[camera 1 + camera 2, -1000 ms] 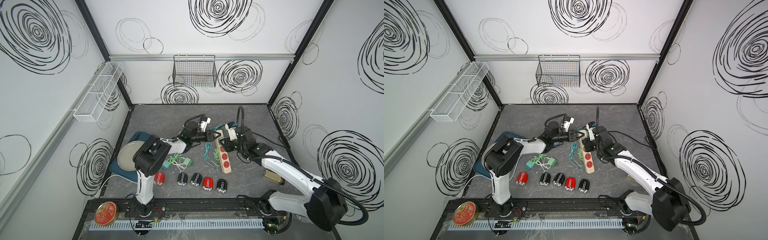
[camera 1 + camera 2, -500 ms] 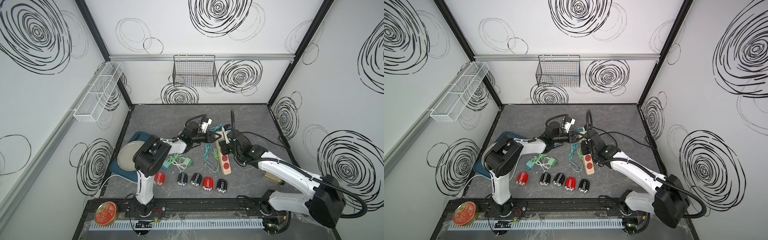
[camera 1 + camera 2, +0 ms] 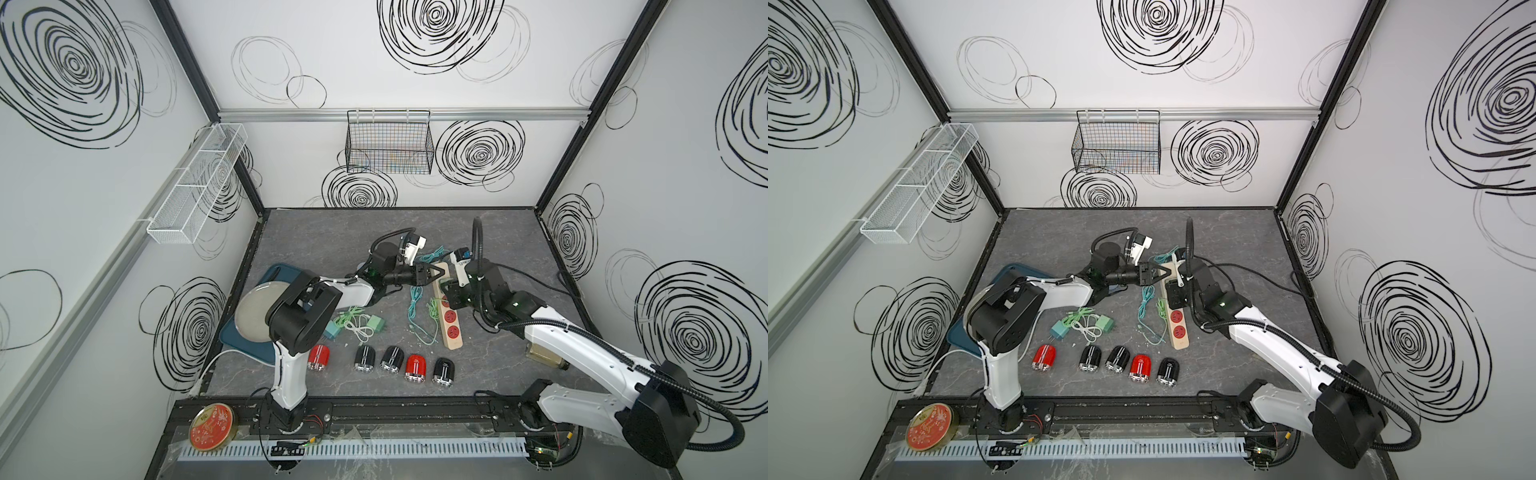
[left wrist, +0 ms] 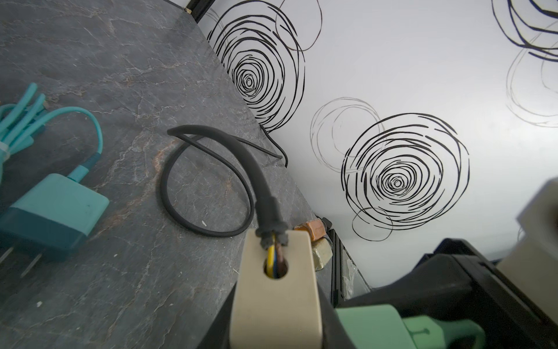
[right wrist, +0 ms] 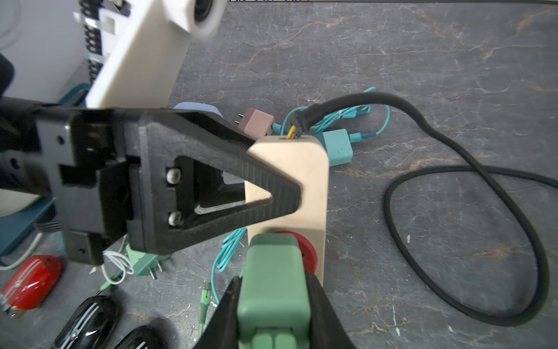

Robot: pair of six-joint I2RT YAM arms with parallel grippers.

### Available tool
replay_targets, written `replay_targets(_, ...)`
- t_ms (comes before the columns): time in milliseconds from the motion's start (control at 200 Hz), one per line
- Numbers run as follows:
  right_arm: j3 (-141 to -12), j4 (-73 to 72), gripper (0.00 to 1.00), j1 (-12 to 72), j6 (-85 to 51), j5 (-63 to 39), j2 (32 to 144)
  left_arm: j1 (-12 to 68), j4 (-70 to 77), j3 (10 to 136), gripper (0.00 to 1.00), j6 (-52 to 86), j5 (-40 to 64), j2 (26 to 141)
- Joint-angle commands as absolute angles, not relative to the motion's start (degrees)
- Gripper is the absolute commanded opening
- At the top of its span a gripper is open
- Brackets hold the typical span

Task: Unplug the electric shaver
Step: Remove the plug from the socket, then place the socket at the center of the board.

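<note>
Clutter is being seen all round the strip point(image 3: 454, 343): teal cables point(image 3: 413, 305) are lying just beside it on the left arm's side. A teal charger point(image 5: 336, 146) and a brown plug point(image 5: 256, 122) are lying at its cord end, and its black cord point(image 5: 362, 98) is looping over the table point(image 3: 332, 232) beyond. Five shavers point(image 3: 392, 358) are being shown in a row near the front edge, well apart from both grippers; which one is wired to the strip cannot be told. Bare table is being offered toward the back wall and along the right wall. The left arm is being held low across the table. The left gripper point(image 3: 444, 272) is being held with fingers clamped on the strip's cord end. The right gripper point(image 5: 273, 290) is being held in from the front right, fingers clamped on the green plug point(image 5: 273, 266), which is sitting in the strip by a red socket point(image 5: 305, 253).
</note>
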State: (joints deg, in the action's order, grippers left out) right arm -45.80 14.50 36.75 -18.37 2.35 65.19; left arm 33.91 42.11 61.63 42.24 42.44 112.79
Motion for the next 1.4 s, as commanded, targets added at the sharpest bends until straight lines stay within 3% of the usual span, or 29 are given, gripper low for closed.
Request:
replay_targets(0, -46.10, 9.62, 0.07, 33.52, -20.15, -3.99, 59.55, 31.99, 39.17, 61.52, 0.21, 38.08, 38.06, 112.51)
replay_targets(315, -51.51, 18.19, 0.06, 41.39, -17.97, 14.26, 64.00, 32.67, 38.80, 62.59, 0.21, 38.20, 37.50, 113.50)
replay_targets(805, -49.14, 23.20, 0.06, 37.10, -21.53, 15.38, 54.75, 38.38, 35.47, 75.41, 0.24, 45.62, 32.31, 125.58)
replay_targets(1181, -42.65, 17.34, 0.07, 33.43, -22.61, -3.44, 48.87, 41.11, 22.56, 89.46, 0.34, 44.11, 30.13, 135.99)
replay_targets(1396, -47.97, 13.74, 0.07, 32.26, -23.65, -14.21, 49.31, 40.96, 19.30, 91.89, 0.33, 42.27, 29.74, 137.76)
